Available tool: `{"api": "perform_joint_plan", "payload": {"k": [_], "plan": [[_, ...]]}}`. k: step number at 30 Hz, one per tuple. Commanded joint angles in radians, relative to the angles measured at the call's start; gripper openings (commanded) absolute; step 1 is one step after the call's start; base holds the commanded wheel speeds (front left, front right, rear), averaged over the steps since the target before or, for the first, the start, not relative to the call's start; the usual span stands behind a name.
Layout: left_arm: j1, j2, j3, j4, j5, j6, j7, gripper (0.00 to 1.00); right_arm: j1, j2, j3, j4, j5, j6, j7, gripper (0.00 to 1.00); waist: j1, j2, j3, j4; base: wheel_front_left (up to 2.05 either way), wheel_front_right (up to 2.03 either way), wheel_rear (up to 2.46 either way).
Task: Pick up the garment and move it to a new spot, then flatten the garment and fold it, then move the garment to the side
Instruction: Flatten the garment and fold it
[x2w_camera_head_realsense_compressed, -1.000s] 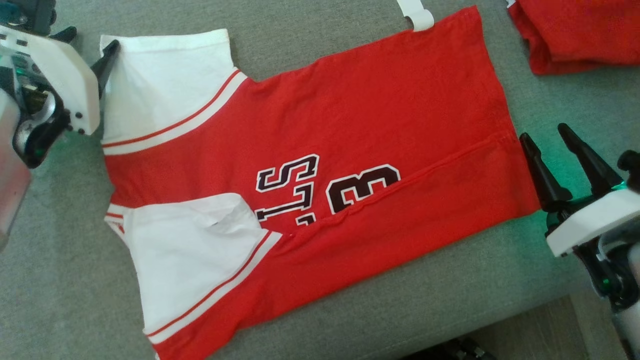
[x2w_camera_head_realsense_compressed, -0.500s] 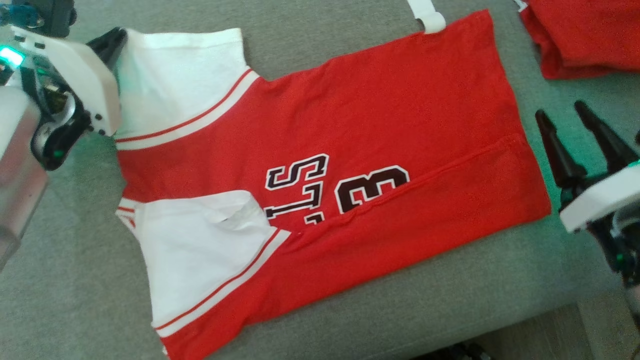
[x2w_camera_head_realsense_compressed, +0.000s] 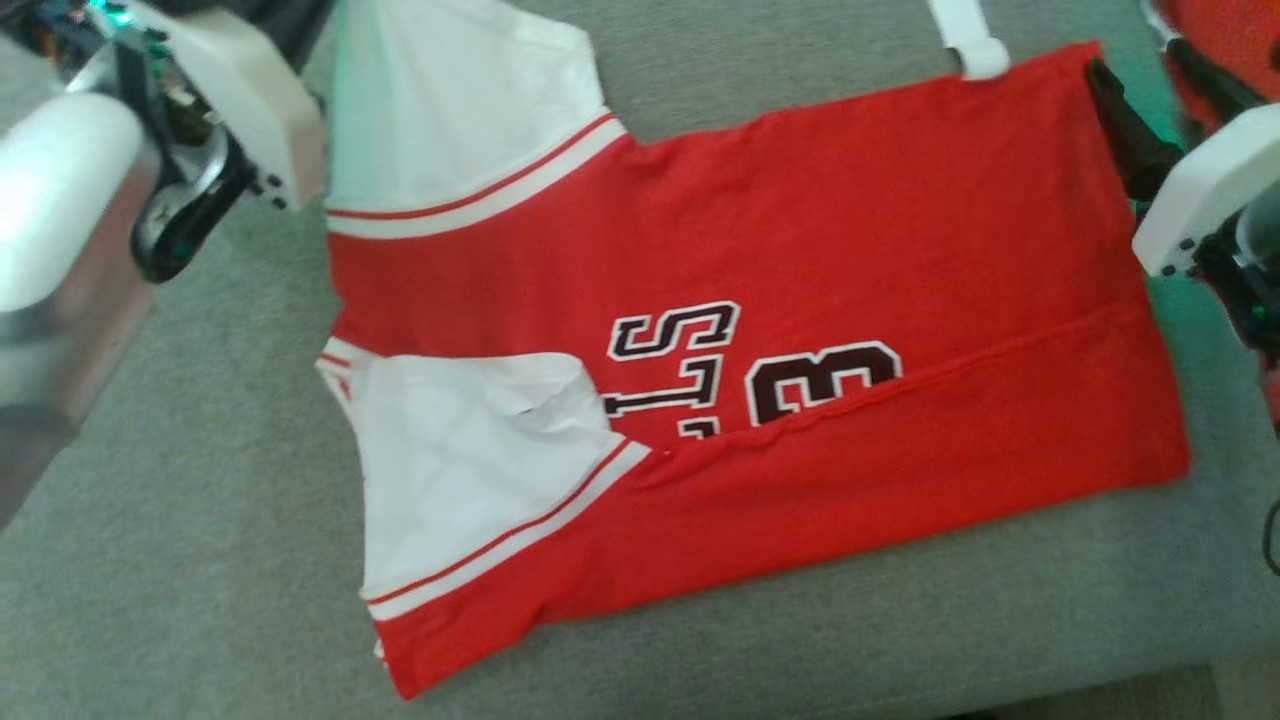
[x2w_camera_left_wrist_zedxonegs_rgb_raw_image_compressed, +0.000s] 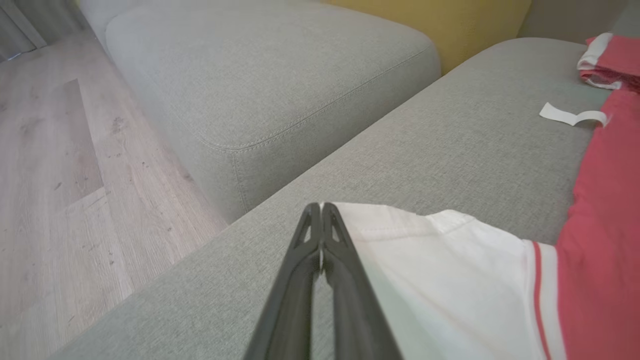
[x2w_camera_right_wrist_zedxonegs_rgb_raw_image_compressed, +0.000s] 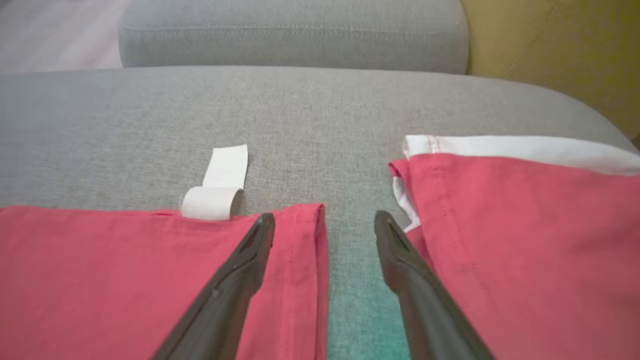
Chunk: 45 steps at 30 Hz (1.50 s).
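At the far left of the head view the left arm's white wrist housing sits beside the upper corner of the jersey (x2w_camera_head_realsense_compressed: 850, 200), which lies spread flat on the grey sofa cushion (x2w_camera_head_realsense_compressed: 200, 550) with its collar end to the left and its hem to the right. In the left wrist view the left hand (x2w_camera_left_wrist_zedxonegs_rgb_raw_image_compressed: 320, 206) has its two dark fingers pressed together, tips right on the corner hem of the far white sleeve (x2w_camera_head_realsense_compressed: 450, 110); the cloth seems nipped between them, with a pale sliver showing in the seam of the fingers. Wood floor (x2w_camera_left_wrist_zedxonegs_rgb_raw_image_compressed: 50, 175) and a second grey cushion (x2w_camera_left_wrist_zedxonegs_rgb_raw_image_compressed: 260, 75) lie beyond. The near white sleeve (x2w_camera_head_realsense_compressed: 460, 480) is folded in over the red body, its red-striped white band running diagonally. Just right of it, dark white-edged lettering and a number of which only a 3 shows are partly covered by the near edge of the jersey, which is folded over along a long crease. At the far edge near the hem a curled white strip (x2w_camera_head_realsense_compressed: 970, 40) rests on the cushion, touching the red cloth. The right hand (x2w_camera_right_wrist_zedxonegs_rgb_raw_image_compressed: 325, 220) is spread wide and holds nothing: one finger lies over the jersey's far hem corner, the other over a second folded red garment (x2w_camera_right_wrist_zedxonegs_rgb_raw_image_compressed: 525, 225), with bare cushion between the two.
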Motion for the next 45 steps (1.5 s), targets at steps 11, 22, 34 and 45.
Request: {"api": "perform_joint_plan", "payload": {"k": [11,22,34,45], "plan": [[-0.106,0.026,-0.039,-0.015,-0.026,0.002,-0.068,0.0,-0.108,-0.021,0.098,0.161,0.03,0.004,-0.004,0.45,-0.0001,0.0,0.004,0.05,0.0,0.0,0.0],[-0.145,0.034,-0.102,0.059,-0.05,0.002,-0.153,0.0,-0.161,-0.039,0.176,0.221,0.085,0.004,-0.091,0.0,-0.0001,0.0,-0.01,0.05,0.0,0.0,0.0],[-0.193,-0.009,-0.069,0.15,-0.021,0.01,-0.339,0.0,-0.211,-0.064,0.145,0.236,0.164,0.004,-0.219,0.0,-0.0001,0.0,-0.039,0.073,0.0,0.0,0.0],[0.025,0.086,-0.091,-0.041,-0.036,0.047,-0.379,0.0,0.0,-0.132,0.137,0.132,0.255,0.004,-0.27,0.0,-0.0001,0.0,-0.124,0.105,0.0,0.0,0.0]]}}
